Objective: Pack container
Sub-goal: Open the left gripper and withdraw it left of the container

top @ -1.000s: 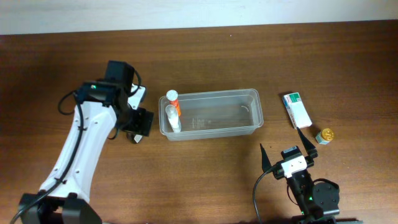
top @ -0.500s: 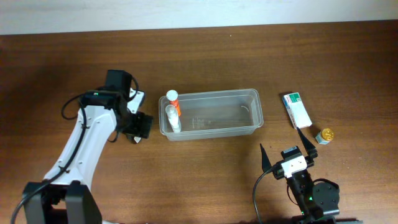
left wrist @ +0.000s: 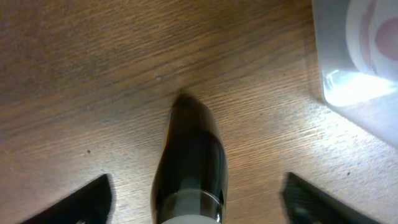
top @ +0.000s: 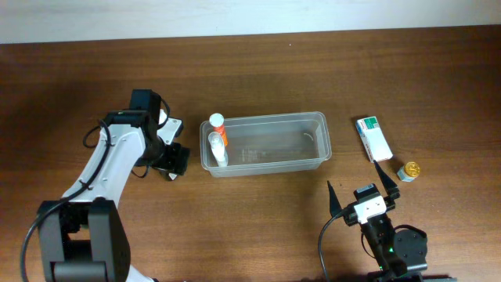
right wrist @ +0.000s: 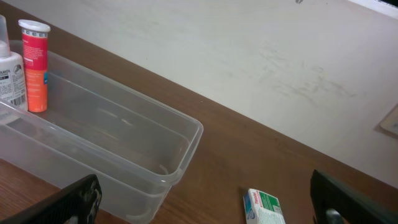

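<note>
The clear plastic container [top: 270, 149] lies mid-table and holds an upright orange tube [top: 218, 128] and a white bottle [top: 217, 149] at its left end. My left gripper [top: 174, 160] is open just left of it, low over the table. In the left wrist view a dark bottle [left wrist: 189, 155] stands on the wood between the spread fingers [left wrist: 84, 198], touching neither; the container's corner [left wrist: 354, 74] is at the upper right. My right gripper [top: 362, 193] is open and empty near the front edge. Its wrist view shows the container [right wrist: 149, 149], the orange tube [right wrist: 34, 65] and the white bottle [right wrist: 7, 71].
A white-and-green carton [top: 374, 139] lies right of the container, and it also shows in the right wrist view [right wrist: 264, 208]. A small gold-capped jar [top: 409, 170] stands beside it. A pale wall edge runs along the table's back.
My left arm has swung and lowered, and its gripper has moved down beside the container's left end. The right arm has not moved.
</note>
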